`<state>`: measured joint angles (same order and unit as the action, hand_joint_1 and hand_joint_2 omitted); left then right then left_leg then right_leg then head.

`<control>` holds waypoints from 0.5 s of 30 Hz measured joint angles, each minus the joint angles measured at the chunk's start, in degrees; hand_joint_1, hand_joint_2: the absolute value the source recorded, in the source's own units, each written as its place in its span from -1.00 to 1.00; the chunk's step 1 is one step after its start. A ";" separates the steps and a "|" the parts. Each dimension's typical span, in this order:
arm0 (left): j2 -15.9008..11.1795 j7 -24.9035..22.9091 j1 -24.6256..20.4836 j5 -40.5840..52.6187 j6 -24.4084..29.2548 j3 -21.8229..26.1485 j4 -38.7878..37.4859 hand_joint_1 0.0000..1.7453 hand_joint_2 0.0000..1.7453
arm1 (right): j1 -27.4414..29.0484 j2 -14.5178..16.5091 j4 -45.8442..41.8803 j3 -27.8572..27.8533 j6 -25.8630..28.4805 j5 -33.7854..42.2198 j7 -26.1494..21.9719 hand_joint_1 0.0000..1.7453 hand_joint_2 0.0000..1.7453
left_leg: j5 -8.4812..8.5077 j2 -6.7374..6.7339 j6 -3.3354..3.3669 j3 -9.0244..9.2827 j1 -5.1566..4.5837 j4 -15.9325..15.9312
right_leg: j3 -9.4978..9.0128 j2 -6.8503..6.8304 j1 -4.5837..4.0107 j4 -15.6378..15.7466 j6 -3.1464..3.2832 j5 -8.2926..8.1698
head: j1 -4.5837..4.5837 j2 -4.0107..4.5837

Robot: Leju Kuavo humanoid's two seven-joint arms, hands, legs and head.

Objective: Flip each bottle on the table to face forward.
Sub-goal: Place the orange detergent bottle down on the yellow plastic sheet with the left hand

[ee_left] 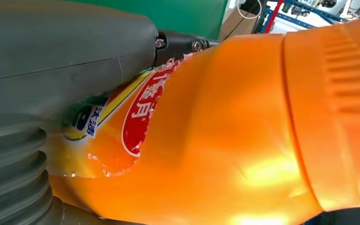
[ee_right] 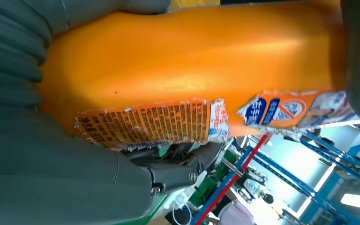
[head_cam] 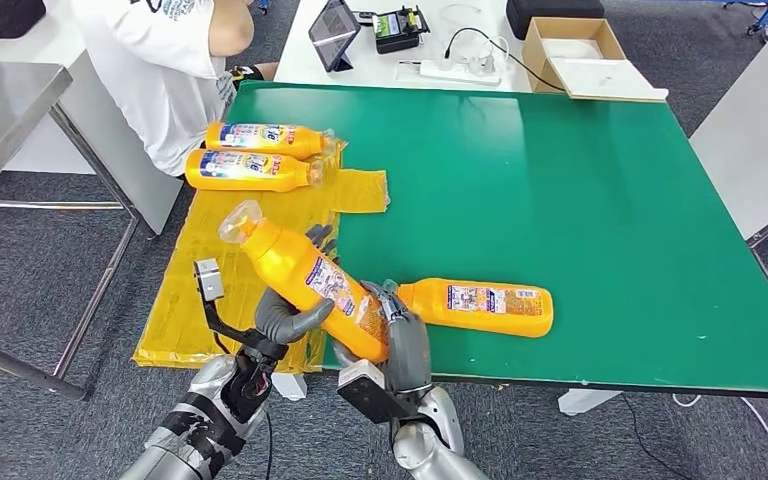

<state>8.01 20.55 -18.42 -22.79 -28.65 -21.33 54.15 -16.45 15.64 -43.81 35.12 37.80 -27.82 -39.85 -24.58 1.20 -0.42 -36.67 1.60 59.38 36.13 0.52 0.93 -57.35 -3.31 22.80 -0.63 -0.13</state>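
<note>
Orange bottle [head_cam: 312,285] in both hands, fingers [head_cam: 322,238] mostly hidden

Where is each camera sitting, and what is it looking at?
Head view: high on the robot, looking down at the green table; both arms show, left hand and right hand holding the raised bottle.
Left wrist view: behind the left hand, against that bottle's red label.
Right wrist view: behind the right hand, at its torn label.
All share that bottle.

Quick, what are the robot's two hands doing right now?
Left hand: holding the tilted bottle.
Right hand: holding the same bottle at its base.
</note>
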 joint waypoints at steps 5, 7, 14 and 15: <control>-0.43 -0.37 -0.02 -1.52 -0.96 -0.44 -0.14 -1.00 1.00 | -0.53 0.46 2.95 0.50 -0.32 0.87 -0.04 1.00 1.00 | 0.00 0.00 0.00 0.00 0.00 0.00 | 0.00 0.00 0.00 0.00 0.00 0.00 | 0.01 0.00; -0.65 -0.64 0.02 -2.51 -1.52 -0.51 -0.15 -1.00 1.00 | -0.61 0.62 4.09 0.55 -0.38 1.35 -0.13 1.00 1.00 | 0.00 0.00 0.00 -0.01 0.00 0.00 | 0.01 0.00 0.01 0.00 0.00 0.00 | 0.01 0.00; -1.21 -0.95 0.06 -4.16 -2.57 -0.62 -0.54 -1.00 1.00 | -1.01 0.73 6.16 0.57 -0.45 2.16 -0.27 1.00 1.00 | 0.00 0.00 0.00 0.00 0.00 0.00 | 0.01 0.00 0.01 0.00 0.00 0.00 | 0.01 0.00; -1.28 -0.94 0.05 -4.15 -2.64 -0.68 -0.65 -0.99 1.00 | -1.06 0.73 6.33 0.56 -0.46 2.15 -0.29 1.00 1.00 | 0.00 0.00 0.00 0.00 0.00 0.00 | 0.01 0.00 0.01 0.00 0.00 0.00 | 0.01 0.00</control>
<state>6.73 19.61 -18.37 -26.94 -31.29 -22.02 53.51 -17.52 16.37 -37.48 35.68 37.34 -25.67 -40.14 -24.58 1.20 -0.42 -36.67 1.59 59.38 36.14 0.52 0.94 -57.34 -3.30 22.80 -0.62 -0.13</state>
